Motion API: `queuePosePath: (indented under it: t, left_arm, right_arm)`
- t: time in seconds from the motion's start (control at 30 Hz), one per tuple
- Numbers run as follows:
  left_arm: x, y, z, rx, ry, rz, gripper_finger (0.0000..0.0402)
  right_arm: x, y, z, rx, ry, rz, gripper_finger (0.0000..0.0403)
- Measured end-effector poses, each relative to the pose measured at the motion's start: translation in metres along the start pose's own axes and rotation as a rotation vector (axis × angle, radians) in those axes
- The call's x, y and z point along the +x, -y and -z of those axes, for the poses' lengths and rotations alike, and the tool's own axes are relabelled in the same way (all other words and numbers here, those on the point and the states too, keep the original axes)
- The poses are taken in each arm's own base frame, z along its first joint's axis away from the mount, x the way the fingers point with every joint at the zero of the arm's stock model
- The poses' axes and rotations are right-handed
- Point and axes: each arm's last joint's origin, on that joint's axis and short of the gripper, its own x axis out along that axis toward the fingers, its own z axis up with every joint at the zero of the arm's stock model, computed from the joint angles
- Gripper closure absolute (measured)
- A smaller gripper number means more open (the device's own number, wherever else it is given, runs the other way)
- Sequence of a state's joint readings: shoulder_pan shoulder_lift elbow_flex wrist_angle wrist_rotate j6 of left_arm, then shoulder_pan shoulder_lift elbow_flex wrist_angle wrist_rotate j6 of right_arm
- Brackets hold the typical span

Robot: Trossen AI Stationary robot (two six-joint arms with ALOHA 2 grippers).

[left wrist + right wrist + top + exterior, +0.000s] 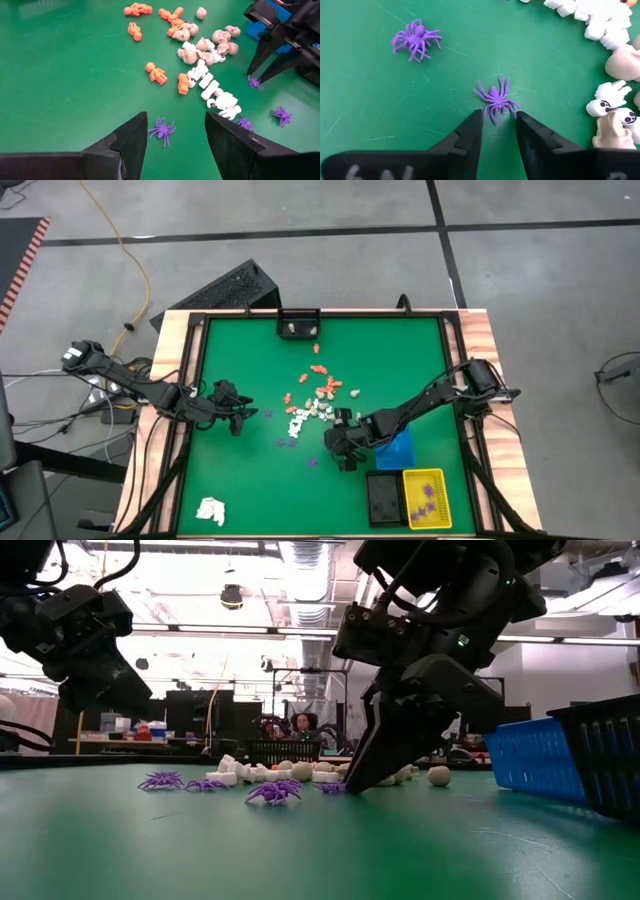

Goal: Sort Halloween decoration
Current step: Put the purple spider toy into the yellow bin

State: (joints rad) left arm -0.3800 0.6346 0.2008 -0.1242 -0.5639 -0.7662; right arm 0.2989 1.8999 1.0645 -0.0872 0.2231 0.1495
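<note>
The Halloween decoration [315,400] is a loose pile of tiny orange, white and cream figurines in the middle of the green mat, with purple spiders scattered on its near side. My right gripper [499,120] is open and points down. Its fingertips rest low at the mat on either side of the near legs of one purple spider [495,100], also seen in the low view [335,787]. My left gripper [176,130] hangs open above the mat to the left of the pile. Another spider [161,131] lies on the mat beyond its fingers. My right gripper comes slanting down from the right side, and its two fingertips [472,127] flank the spider's near legs [491,116]. The spider lies flat on the mat. I cannot tell whether the fingers touch it.
Blue [398,448], black [383,498] and yellow [426,498] trays stand at the near right, the yellow one holding purple spiders. A small black tray [298,325] sits at the far edge. A white wad [210,510] lies at the near left. More spiders [415,39] lie nearby.
</note>
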Motion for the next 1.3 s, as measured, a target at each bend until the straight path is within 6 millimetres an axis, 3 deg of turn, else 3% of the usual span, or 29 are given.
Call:
queuePosePath:
  t: [0.43, 0.7, 1.03, 1.3]
  left_arm:
    - [0.0, 0.0, 0.0, -0.002, 0.0, 0.0, 0.0213]
    - [0.0, 0.0, 0.0, -0.003, 0.001, 0.001, 0.0213]
    - [0.0, 0.0, 0.0, 0.001, 0.001, 0.001, 0.0213]
    - [0.0, 0.0, 0.0, 0.001, 0.0, 0.001, 0.0213]
  right_arm:
    - [0.001, 0.001, 0.0, 0.008, 0.001, 0.021, 0.0394]
    - [-0.004, -0.001, -0.002, 0.0, 0.031, 0.071, 0.0401]
    - [-0.02, 0.0, -0.017, 0.007, 0.133, 0.031, 0.0367]
    - [-0.016, -0.004, -0.022, -0.013, 0.201, -0.018, 0.0245]
